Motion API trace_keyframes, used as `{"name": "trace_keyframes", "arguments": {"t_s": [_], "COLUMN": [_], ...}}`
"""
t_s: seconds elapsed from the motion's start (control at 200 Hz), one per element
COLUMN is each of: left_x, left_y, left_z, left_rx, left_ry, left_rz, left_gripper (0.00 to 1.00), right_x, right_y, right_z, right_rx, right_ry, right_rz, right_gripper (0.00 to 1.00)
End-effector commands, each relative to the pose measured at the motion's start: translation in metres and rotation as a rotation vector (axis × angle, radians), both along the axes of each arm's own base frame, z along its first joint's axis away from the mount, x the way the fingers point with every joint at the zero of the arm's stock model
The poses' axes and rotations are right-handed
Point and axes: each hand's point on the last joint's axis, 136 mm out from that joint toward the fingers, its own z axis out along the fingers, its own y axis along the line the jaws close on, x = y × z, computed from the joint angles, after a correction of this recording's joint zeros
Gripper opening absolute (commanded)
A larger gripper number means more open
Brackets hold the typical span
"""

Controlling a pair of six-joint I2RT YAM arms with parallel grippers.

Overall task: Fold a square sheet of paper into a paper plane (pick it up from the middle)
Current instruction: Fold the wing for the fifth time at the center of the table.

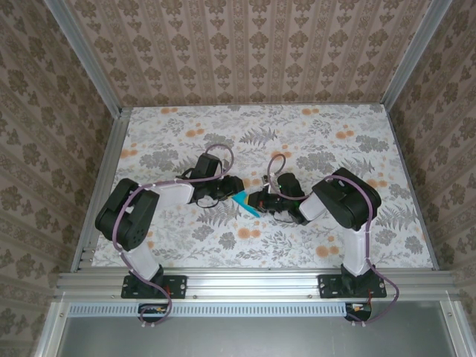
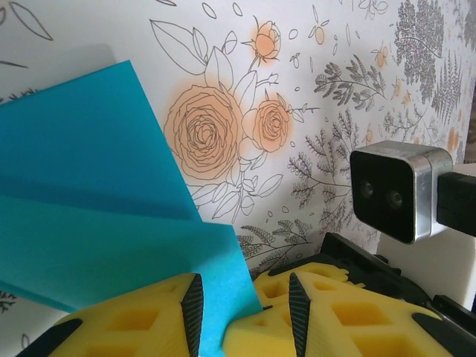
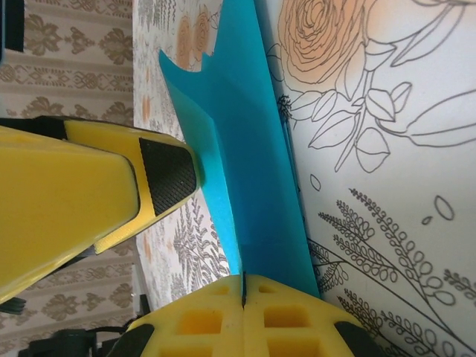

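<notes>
Right gripper [image 3: 244, 286] closed tight on the folded turquoise sheet of paper [image 3: 253, 163], edge-up at the middle of the table [image 1: 335, 149]; left gripper [image 2: 245, 294] part-open astride its corner, contact indiscernible, lower edge hidden.

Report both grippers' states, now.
Left gripper: open, a corner of the blue paper between its fingers.
Right gripper: shut on the blue paper.

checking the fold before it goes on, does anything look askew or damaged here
The paper's far edge looks torn. The sheet of paper is the odd bit: one layer lies skewed over the other, edges not lined up, and a flap stands up off the table beside the right fingers, which pinch it.
</notes>
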Motion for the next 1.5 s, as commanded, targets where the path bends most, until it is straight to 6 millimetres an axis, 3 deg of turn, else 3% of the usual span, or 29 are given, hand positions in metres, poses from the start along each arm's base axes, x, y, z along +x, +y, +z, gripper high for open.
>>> {"name": "trace_keyframes", "arguments": {"t_s": [0.0,1.495], "left_x": [0.003,0.009], "left_y": [-0.007,-0.002], "left_z": [0.010,-0.023], "left_rx": [-0.021,0.057], "left_ry": [-0.040,-0.035], "left_rz": [-0.031,-0.078], "left_gripper": [0.38,0.32], "right_x": [-0.012,-0.011], "right_y": [-0.016,-0.020], "right_z": [-0.034,-0.036], "right_rx": [-0.150,-0.193], "right_ry": [0.058,0.099], "right_rz": [0.003,-0.015], "right_gripper": [0.02,0.06]}}
